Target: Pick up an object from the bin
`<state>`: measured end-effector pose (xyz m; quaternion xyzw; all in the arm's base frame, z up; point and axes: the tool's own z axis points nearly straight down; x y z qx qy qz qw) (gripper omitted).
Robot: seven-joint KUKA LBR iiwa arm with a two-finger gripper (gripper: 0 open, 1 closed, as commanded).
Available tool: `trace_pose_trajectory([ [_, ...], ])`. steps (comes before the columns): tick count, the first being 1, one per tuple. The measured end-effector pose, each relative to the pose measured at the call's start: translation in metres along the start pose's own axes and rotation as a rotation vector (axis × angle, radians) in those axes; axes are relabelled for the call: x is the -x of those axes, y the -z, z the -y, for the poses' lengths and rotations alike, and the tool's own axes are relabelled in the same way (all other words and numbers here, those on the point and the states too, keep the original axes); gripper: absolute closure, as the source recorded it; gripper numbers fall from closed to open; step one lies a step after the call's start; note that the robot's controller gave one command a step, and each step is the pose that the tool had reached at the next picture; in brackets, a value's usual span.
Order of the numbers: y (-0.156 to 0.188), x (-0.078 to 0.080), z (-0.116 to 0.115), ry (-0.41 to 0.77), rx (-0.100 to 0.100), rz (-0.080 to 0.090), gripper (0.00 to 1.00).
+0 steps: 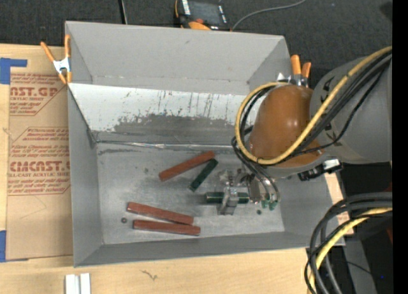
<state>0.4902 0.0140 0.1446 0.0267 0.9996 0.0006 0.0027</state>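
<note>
The claw (233, 198) is seen low, right of the frame's centre, just beside a dark green stick (203, 175); its opening cannot be told. Approach is judged; centring over the stick is needed

Free: bin floor (124, 175) along left wall and far side. In the way: two brown sticks (159, 213) near-left; angled brown stick (187, 166) and green stick (203, 175) mid-floor, just left of gripper (233, 198).

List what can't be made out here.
Camera view:
- Bin right side: hidden by the arm's orange cover.
- Floor beneath the gripper: covered by the gripper.
- Dark speck left of the two brown sticks: too small to identify.
</note>
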Motion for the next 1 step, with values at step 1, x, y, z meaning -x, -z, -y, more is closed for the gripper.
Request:
trace_pose_trajectory([
  [1,0.0040,0.0005,-0.0005,0.000,0.000,-0.004,1.00],
])
